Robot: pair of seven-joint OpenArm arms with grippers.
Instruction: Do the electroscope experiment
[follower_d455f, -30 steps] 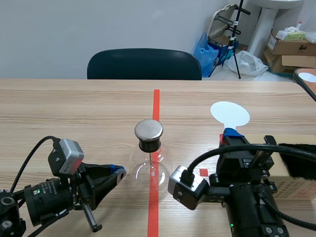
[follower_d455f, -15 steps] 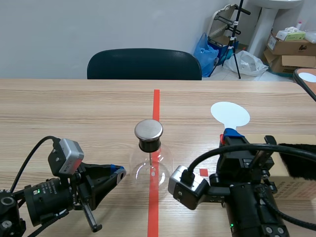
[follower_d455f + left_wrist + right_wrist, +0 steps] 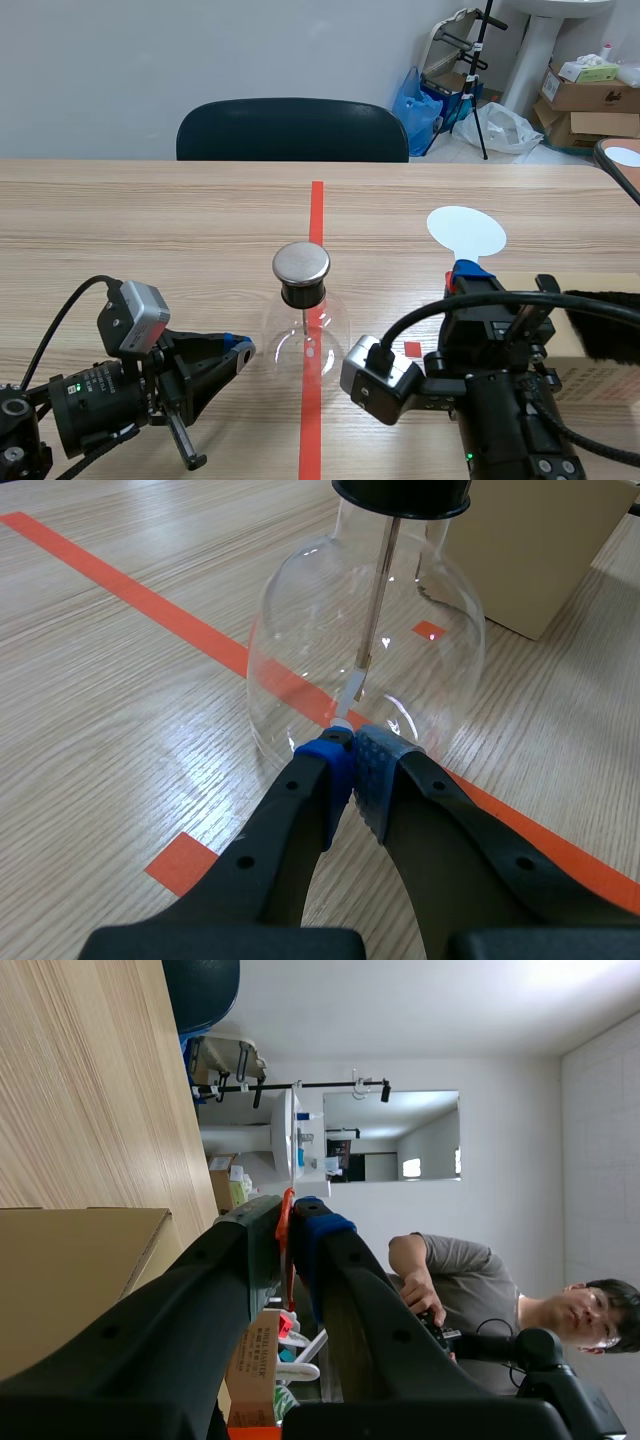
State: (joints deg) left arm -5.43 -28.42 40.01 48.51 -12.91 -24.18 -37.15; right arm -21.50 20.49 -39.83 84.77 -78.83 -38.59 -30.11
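Observation:
The electroscope (image 3: 303, 310) is a clear round glass flask with a black stopper and a metal disc on top, standing on the red tape line at the table's middle. My left gripper (image 3: 238, 350) lies low just left of it, shut on nothing. In the left wrist view its blue pads (image 3: 330, 770) meet right at the flask (image 3: 300, 650); a metal rod hangs inside the glass. My right gripper (image 3: 466, 272) is turned on its side, shut on a thin orange-red piece (image 3: 285, 1235). A white paddle (image 3: 466, 232) sticks out from its tips.
A cardboard box (image 3: 585, 370) sits at the right with black fur (image 3: 605, 335) on it. A dark chair (image 3: 292, 130) stands behind the far table edge. A seated person (image 3: 470, 1280) shows in the right wrist view. Bare wood lies left of the flask.

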